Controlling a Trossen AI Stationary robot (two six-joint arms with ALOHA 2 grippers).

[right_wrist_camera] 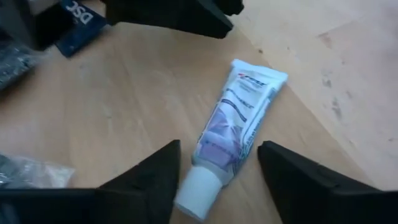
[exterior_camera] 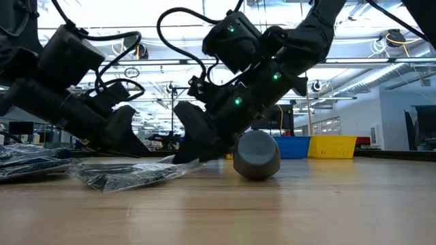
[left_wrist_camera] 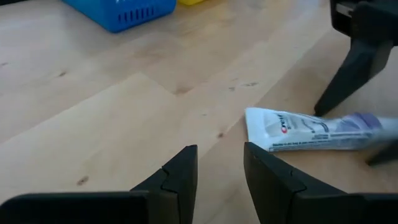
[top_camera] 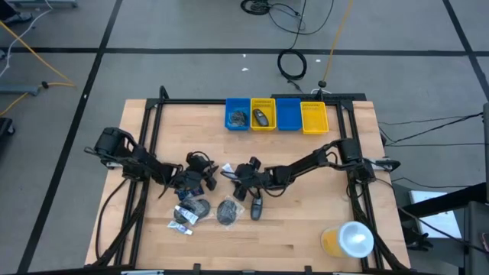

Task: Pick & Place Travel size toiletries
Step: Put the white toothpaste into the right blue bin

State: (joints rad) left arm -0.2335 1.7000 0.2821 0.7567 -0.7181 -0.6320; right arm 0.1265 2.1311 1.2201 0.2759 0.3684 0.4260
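Observation:
A small white and purple tube (right_wrist_camera: 239,118) lies flat on the table between my two grippers; it also shows in the high view (top_camera: 227,175) and the left wrist view (left_wrist_camera: 311,130). My right gripper (right_wrist_camera: 217,180) is open and low over the table. Its fingers stand on either side of the tube's white cap end (right_wrist_camera: 198,194) without touching it. My left gripper (left_wrist_camera: 221,180) is open by a narrow gap and empty, just short of the tube's flat end. Dark bottles (top_camera: 228,211) and a sachet (top_camera: 183,218) lie nearer the table's front edge.
Two blue and two yellow bins (top_camera: 275,114) stand in a row at the far edge; the two left ones hold dark items. A yellow cup with a white lid (top_camera: 348,240) stands at the near right. A dark round bottle (exterior_camera: 257,155) and a clear-wrapped piece (exterior_camera: 136,173) lie near the grippers.

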